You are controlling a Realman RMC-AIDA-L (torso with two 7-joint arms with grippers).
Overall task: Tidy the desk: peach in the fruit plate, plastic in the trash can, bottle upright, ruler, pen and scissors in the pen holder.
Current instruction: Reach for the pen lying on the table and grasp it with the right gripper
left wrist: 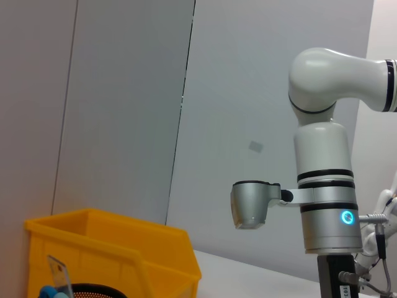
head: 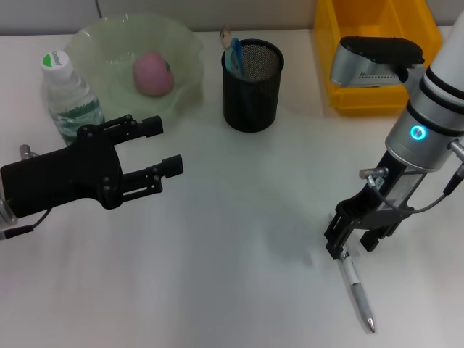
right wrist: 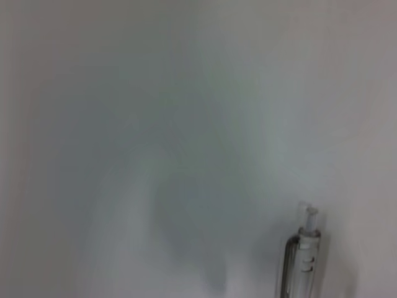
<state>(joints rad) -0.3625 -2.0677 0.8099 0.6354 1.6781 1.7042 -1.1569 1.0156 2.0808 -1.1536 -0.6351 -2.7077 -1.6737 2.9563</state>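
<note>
One peach (head: 152, 73); one bottle (head: 69, 96); one pen (head: 357, 287); one pen holder (head: 251, 85); one plate (head: 109, 51); one yellow bin (head: 377, 43).

Bare desk (head: 239, 217) before pen holder (head: 251, 85)

Smooth matt white desk (head: 239, 188); black wire-mesh metal pen holder (head: 251, 85); translucent glossy pale-green fruit plate (head: 109, 43); glossy yellow plastic bin (head: 377, 43); silvery clear-barrelled pen (head: 358, 288); clear plastic bottle (head: 69, 94).
</note>
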